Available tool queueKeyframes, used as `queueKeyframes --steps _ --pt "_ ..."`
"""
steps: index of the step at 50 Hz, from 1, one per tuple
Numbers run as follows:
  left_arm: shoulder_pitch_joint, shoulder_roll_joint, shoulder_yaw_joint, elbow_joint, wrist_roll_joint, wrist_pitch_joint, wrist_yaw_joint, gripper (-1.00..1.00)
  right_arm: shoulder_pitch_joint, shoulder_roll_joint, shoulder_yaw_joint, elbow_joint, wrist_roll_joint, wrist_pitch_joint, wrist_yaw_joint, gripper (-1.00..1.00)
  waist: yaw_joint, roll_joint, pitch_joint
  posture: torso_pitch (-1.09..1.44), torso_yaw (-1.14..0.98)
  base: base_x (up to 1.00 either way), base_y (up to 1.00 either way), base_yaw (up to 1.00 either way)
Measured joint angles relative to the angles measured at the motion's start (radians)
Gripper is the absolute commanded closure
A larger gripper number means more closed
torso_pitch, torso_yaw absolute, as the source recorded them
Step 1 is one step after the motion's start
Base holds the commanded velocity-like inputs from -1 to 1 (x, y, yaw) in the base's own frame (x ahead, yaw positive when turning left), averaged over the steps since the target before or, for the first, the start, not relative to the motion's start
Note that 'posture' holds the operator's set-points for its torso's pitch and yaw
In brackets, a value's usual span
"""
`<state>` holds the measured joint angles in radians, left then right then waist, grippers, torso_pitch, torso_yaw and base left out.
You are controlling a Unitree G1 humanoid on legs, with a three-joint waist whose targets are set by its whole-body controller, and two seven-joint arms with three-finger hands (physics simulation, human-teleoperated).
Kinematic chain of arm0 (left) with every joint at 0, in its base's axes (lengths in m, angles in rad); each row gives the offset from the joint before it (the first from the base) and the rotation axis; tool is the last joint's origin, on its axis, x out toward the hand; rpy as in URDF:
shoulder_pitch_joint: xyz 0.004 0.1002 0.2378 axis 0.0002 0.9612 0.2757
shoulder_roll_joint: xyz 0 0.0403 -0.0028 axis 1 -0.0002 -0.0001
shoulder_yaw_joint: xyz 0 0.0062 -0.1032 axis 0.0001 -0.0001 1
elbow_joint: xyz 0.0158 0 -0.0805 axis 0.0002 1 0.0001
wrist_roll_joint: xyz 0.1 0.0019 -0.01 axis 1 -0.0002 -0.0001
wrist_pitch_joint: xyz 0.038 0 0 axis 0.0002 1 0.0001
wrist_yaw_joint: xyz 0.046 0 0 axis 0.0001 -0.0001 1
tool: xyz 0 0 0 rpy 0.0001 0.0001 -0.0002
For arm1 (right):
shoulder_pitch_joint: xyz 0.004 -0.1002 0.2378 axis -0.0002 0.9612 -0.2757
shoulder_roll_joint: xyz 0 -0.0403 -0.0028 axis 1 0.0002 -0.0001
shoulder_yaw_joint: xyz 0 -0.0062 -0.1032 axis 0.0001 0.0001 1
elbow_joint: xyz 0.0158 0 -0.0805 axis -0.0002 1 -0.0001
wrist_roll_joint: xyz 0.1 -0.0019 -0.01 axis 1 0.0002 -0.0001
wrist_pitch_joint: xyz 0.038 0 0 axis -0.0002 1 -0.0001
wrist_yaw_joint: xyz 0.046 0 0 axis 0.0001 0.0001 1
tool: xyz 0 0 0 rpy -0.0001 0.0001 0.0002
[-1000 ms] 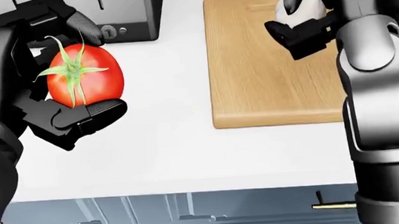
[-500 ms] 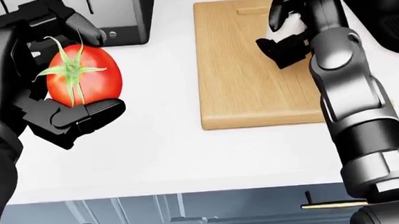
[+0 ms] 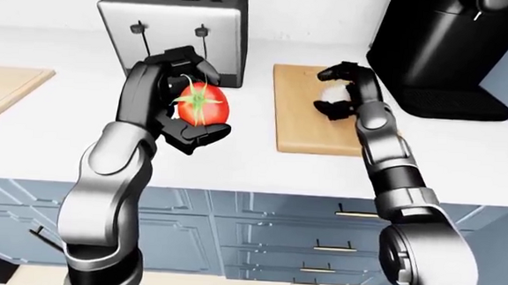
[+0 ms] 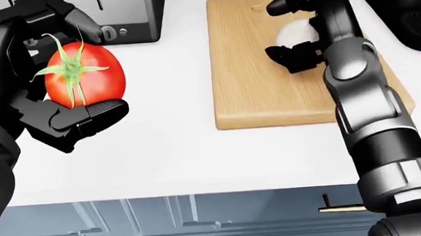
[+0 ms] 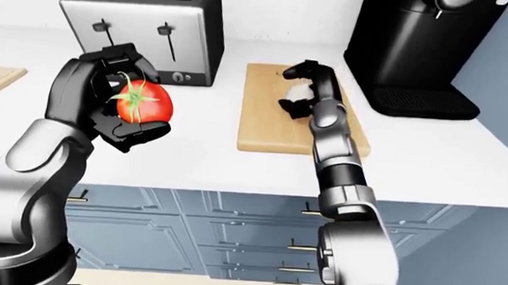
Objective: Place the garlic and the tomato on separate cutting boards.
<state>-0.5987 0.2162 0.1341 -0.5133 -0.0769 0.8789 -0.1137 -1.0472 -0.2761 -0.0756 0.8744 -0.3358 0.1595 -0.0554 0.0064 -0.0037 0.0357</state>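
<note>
White countertop (image 3: 236, 148) runs the full width of the eye views, matte and unmarked, with a pale wall above it. Below the edge: blue-grey cabinet fronts (image 3: 257, 229) with slim brass pulls. Strip of light wood floor at the very bottom of the left-eye view.

On the counter, from the left of the left-eye view: corner of a second cutting board (image 3: 1, 90) at the frame edge; a steel four-slot toaster (image 3: 174, 28) with black top and two levers; a light wood cutting board (image 4: 280, 64); a tall black coffee machine (image 3: 441, 51) at top right, its drip base just beside the board's right edge.

Left hand (image 4: 43, 79) raised above the counter, well clear of it, fingers wrapped round the tomato (image 4: 79, 76): thumb under, other fingers over the top. Tomato red, green stem and calyx facing the head camera. It sits in the air between the toaster and the counter's near edge, well apart from either board.

Right hand (image 4: 304, 30) over the upper part of the wood board. Fingers curved loosely about the garlic (image 4: 293, 33), white and partly hidden. Whether they press on it, or whether it rests on the board, cannot tell.
</note>
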Motion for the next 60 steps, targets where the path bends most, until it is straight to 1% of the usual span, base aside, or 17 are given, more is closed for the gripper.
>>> queueKeyframes --steps 6,8,10,14,18,24,30,33,35,39,41,48,52,53,54,57,60 --pt "0.002 -0.001 -0.003 -0.006 -0.001 0.004 0.003 1.0 0.0 -0.012 -0.003 -0.101 -0.014 0.065 0.029 -0.28 0.001 0.001 0.003 0.0 0.0 0.0 0.0 0.0" --pt "0.0 -0.001 -0.003 -0.008 -0.003 0.008 0.003 1.0 -0.001 -0.012 -0.003 -0.131 -0.019 0.077 0.037 -0.5 0.0 0.0 0.002 0.0 0.0 0.0 0.0 0.0" --pt "-0.003 -0.001 -0.002 -0.012 -0.005 0.01 0.003 1.0 0.001 -0.01 -0.002 -0.156 -0.025 0.091 0.046 -0.46 0.0 -0.001 0.001 0.0 0.0 0.0 0.0 0.0" --pt "-0.006 0.003 0.003 -0.016 -0.009 0.008 0.004 1.0 0.029 -0.002 0.0 -0.277 -0.037 0.153 0.077 -0.58 0.001 0.0 0.002 0.0 0.0 0.0 0.0 0.0" --pt "-0.006 0.006 0.003 -0.008 -0.01 0.007 0.004 1.0 0.097 0.026 0.004 -0.497 -0.048 0.246 0.123 -0.99 0.003 -0.001 0.003 0.0 0.0 0.0 0.0 0.0" --pt "-0.019 0.015 0.017 -0.018 -0.024 0.024 0.008 1.0 0.212 0.077 0.027 -0.832 -0.07 0.391 0.202 -1.0 0.005 -0.001 0.006 0.0 0.0 0.0 0.0 0.0" --pt "-0.044 0.034 0.028 -0.023 -0.039 0.045 0.026 1.0 0.313 0.11 0.034 -1.063 -0.088 0.471 0.254 -1.0 0.004 0.0 0.002 0.0 0.0 -0.06 0.0 0.0" --pt "-0.058 0.037 0.027 -0.023 -0.046 0.059 0.03 1.0 0.354 0.114 0.035 -1.104 -0.095 0.484 0.267 -1.0 -0.001 0.009 -0.025 0.0 0.0 -0.7 0.05 0.0" --pt "-0.06 0.037 0.026 -0.018 -0.05 0.06 0.032 1.0 0.382 0.117 0.034 -1.125 -0.101 0.496 0.274 -1.0 -0.005 0.012 -0.023 0.0 0.0 -0.81 0.18 0.0" --pt "-0.071 0.042 0.022 -0.031 -0.069 0.065 0.035 1.0 0.404 0.12 0.026 -1.17 -0.127 0.523 0.284 -1.0 -0.015 -0.029 -0.018 0.0 0.0 -0.87 0.26 0.0" --pt "-0.07 0.046 0.024 -0.036 -0.074 0.068 0.038 1.0 0.396 0.124 0.029 -1.189 -0.137 0.532 0.289 -1.0 -0.007 -0.035 -0.025 0.0 0.0 -0.96 0.3 0.0" --pt "-0.064 0.049 0.028 -0.048 -0.082 0.069 0.043 1.0 0.394 0.128 0.032 -1.205 -0.146 0.518 0.292 -1.0 0.012 0.02 -0.015 0.0 0.0 -0.82 0.42 0.0" --pt "-0.06 0.054 0.028 -0.034 -0.084 0.073 0.043 1.0 0.402 0.135 0.038 -1.191 -0.148 0.523 0.297 -1.0 -0.009 0.092 0.031 0.0 0.0 -0.04 0.54 0.0" --pt "-0.055 0.056 0.034 -0.034 -0.083 0.073 0.044 1.0 0.412 0.143 0.044 -1.199 -0.148 0.519 0.297 -1.0 -0.007 0.079 0.05 0.0 0.0 0.0 0.53 0.0" --pt "-0.048 0.056 0.039 -0.036 -0.081 0.076 0.046 1.0 0.423 0.146 0.053 -1.203 -0.148 0.516 0.3 -1.0 -0.014 0.073 0.051 0.0 0.0 0.0 0.54 0.0" --pt "-0.057 0.058 0.043 -0.037 -0.075 0.074 0.05 1.0 0.418 0.144 0.059 -1.199 -0.146 0.513 0.31 -1.0 -0.021 0.056 0.025 0.0 0.0 0.0 0.54 0.0" --pt "-0.059 0.057 0.04 -0.051 -0.076 0.06 0.051 1.0 0.404 0.143 0.049 -1.22 -0.151 0.508 0.311 -1.0 -0.024 0.023 0.022 0.0 0.0 0.0 0.5 0.0"
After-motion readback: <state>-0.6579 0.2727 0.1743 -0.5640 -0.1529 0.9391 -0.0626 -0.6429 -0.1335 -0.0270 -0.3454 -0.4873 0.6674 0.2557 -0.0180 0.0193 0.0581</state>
